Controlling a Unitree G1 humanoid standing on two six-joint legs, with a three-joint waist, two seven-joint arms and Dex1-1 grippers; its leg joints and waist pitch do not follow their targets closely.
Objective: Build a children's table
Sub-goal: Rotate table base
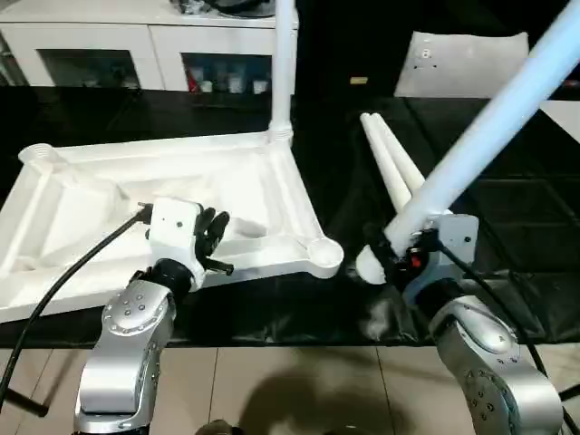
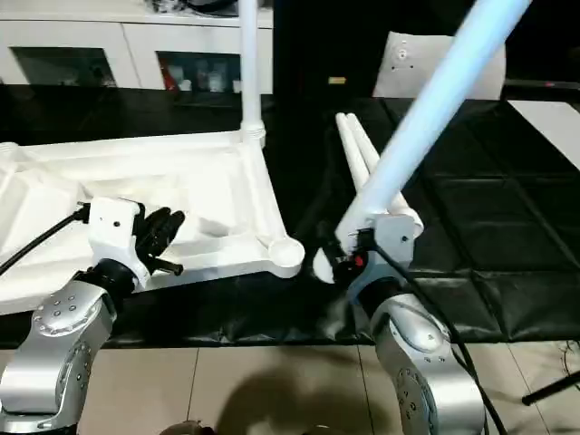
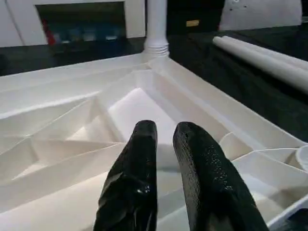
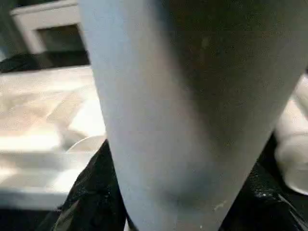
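The tabletop lies upside down at centre left of the frame on the black surface, one leg already standing in its far corner socket. The right gripper grasps a second leg near its lower end, slanting to the upper right; so long a lever could twist in the grip or jam crooked in the near corner socket. The left gripper, nearly clenched and empty, hovers over the ribs. Its wrist view shows those ribs closely; the head view shows two spare legs at centre
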